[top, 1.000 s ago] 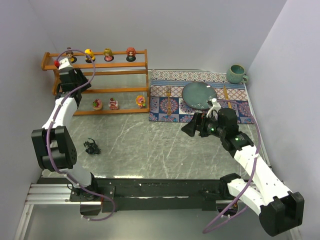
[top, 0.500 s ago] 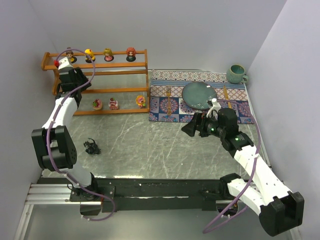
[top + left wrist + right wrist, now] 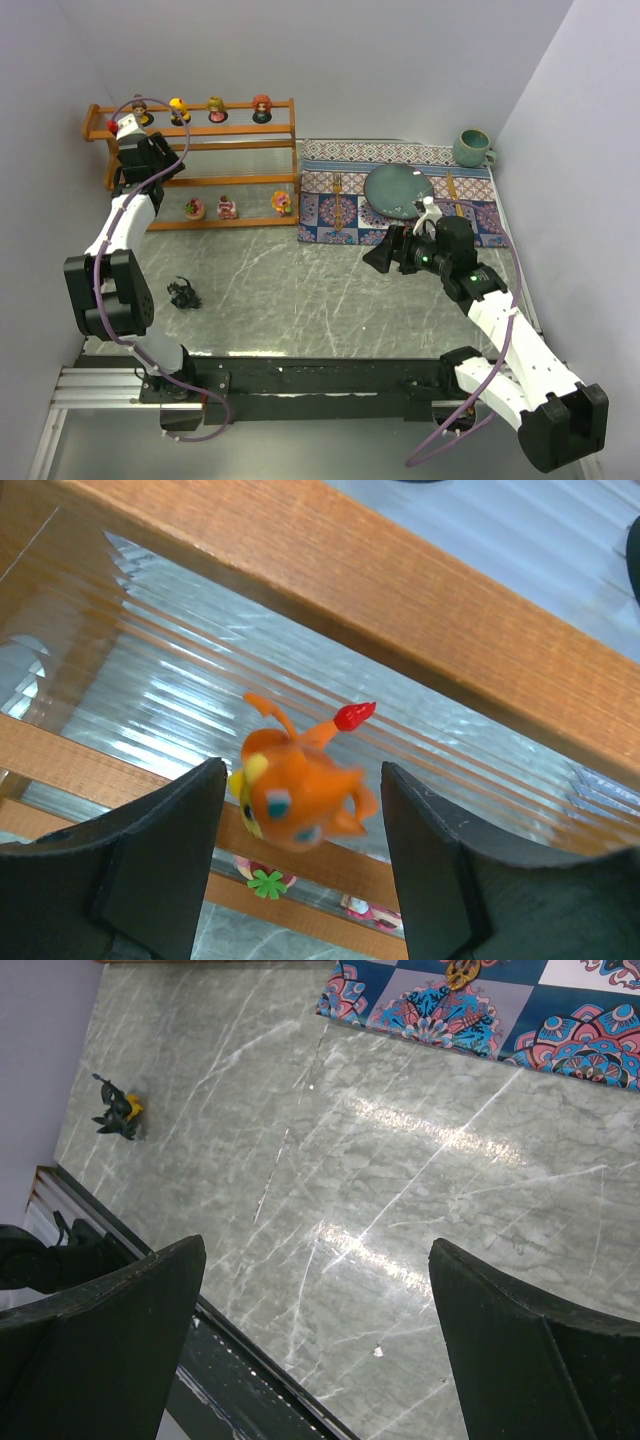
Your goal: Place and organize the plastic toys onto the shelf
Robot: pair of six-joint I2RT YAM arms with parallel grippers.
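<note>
The orange-brown wooden shelf (image 3: 230, 129) stands at the far left. Four big-headed dolls (image 3: 216, 108) stand on its top tier and three round toys (image 3: 228, 208) on its bottom tier. My left gripper (image 3: 140, 168) is at the shelf's left end, by the middle tier. In the left wrist view (image 3: 303, 772) its jaws stand wide apart around a blurred orange creature (image 3: 295, 790) with a red-tipped tail, under a shelf rail (image 3: 400, 590). A dark-grey creature (image 3: 183, 293) lies on the table and also shows in the right wrist view (image 3: 120, 1112). My right gripper (image 3: 375, 257) (image 3: 318, 1250) is open and empty.
A patterned placemat (image 3: 330, 210) lies right of the shelf with a dark plate (image 3: 398, 190) and cutlery on it. A teal mug (image 3: 472, 148) stands at the far right corner. Grey walls close in on the left and right.
My left wrist has stayed almost still. The right arm has not moved.
</note>
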